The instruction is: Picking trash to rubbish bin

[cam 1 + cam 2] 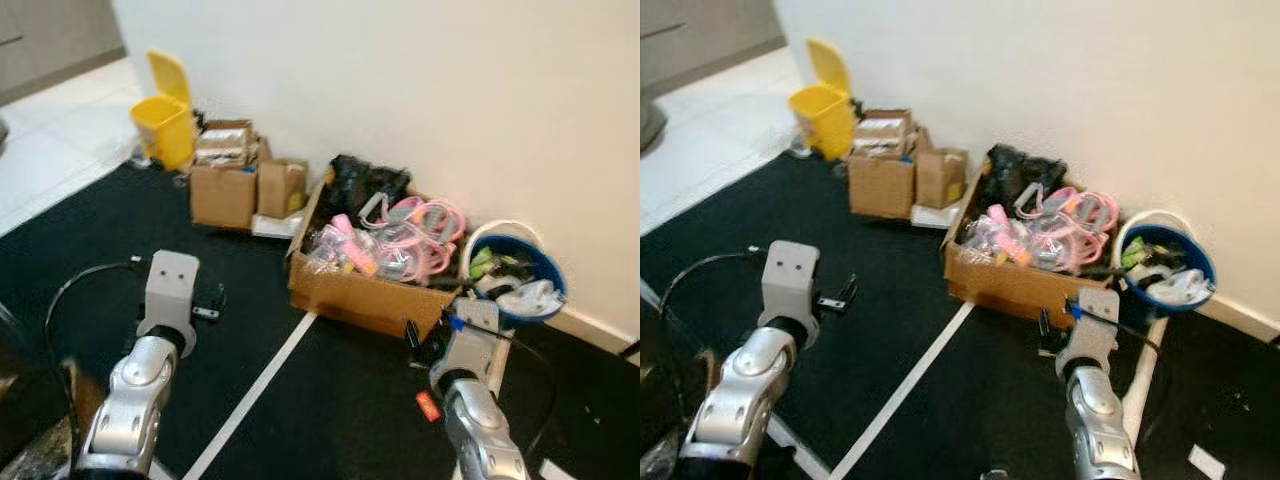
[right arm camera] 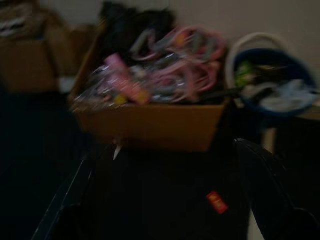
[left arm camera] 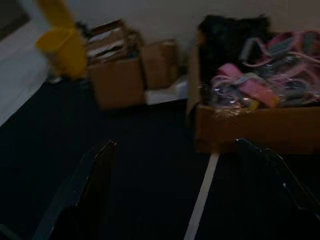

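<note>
The black floor mat [image 1: 100, 230] runs up to the white wall, and against that wall sit, from big to small, the cardboard box [image 1: 375, 290] heaped with pink plastic items, 2 smaller cardboard boxes [image 1: 235, 180], the blue bucket [image 1: 515, 275] already holding scraps, and the yellow rubbish bin [image 1: 165, 120] with its lid up at the far left. The trash in question looks to be the small red scrap [image 2: 216, 201] lying on the mat just in front of the right gripper [image 2: 165, 200], whose jaws are spread and empty; the left gripper [image 3: 185, 195] hovers with jaws spread too, nothing between them. The main risk, I judge, is a missed pinch: the scrap is flat and thin (easily pushed along the mat). Another is dropping it into the nearer blue bucket, since the yellow bin stands well apart.
</note>
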`<state>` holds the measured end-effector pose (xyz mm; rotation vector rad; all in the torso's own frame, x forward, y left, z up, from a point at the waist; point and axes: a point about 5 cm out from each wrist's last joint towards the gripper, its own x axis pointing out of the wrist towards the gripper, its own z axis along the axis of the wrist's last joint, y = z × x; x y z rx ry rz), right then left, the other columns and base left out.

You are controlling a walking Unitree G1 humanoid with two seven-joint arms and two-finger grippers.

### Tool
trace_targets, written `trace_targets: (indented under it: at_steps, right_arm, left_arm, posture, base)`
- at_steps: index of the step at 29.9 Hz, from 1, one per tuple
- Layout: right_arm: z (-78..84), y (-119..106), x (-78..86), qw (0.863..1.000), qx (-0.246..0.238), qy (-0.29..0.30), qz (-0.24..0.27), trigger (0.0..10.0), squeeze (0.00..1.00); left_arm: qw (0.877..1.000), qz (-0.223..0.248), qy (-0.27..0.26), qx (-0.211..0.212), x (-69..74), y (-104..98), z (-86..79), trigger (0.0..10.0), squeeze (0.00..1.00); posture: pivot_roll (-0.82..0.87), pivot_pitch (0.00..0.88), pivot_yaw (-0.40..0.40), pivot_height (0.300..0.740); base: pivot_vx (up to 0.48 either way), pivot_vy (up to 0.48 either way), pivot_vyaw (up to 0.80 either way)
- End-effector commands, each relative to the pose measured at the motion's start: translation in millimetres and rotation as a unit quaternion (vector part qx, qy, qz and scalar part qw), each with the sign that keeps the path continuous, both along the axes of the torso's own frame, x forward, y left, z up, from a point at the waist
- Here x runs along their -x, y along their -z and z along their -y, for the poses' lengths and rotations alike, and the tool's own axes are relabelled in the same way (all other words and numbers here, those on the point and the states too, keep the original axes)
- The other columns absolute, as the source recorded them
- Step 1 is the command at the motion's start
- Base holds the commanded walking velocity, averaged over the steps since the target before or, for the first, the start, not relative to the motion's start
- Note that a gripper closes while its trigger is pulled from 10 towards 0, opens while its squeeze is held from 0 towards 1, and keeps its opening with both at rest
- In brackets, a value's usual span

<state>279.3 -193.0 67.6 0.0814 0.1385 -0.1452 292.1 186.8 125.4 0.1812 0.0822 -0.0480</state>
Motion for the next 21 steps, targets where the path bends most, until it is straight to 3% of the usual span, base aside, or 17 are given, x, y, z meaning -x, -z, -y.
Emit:
trace_targets:
  at_steps: [1,21]
  right_arm:
    - [-1.9,8.5,6.3,1.0,-0.008,0.005,-0.016,10.0,0.0]
    - [-3.2,7.9,1.4,1.0,-0.007,0.002,-0.016,10.0,0.0]
  left_arm:
    - [1.0,-0.017,-0.002,-0.01,2.0,6.9,-4.4,10.0,0.0]
    - [1.0,-0.018,-0.017,-0.007,5.9,10.5,-5.7,10.0,0.0]
  posture:
    - [0.0,0.149,0.048,0.74]
    - [0.02,0.138,0.024,0.74]
  base:
    - [0.0,0.0,-0.8]
    - [0.0,0.0,-0.8]
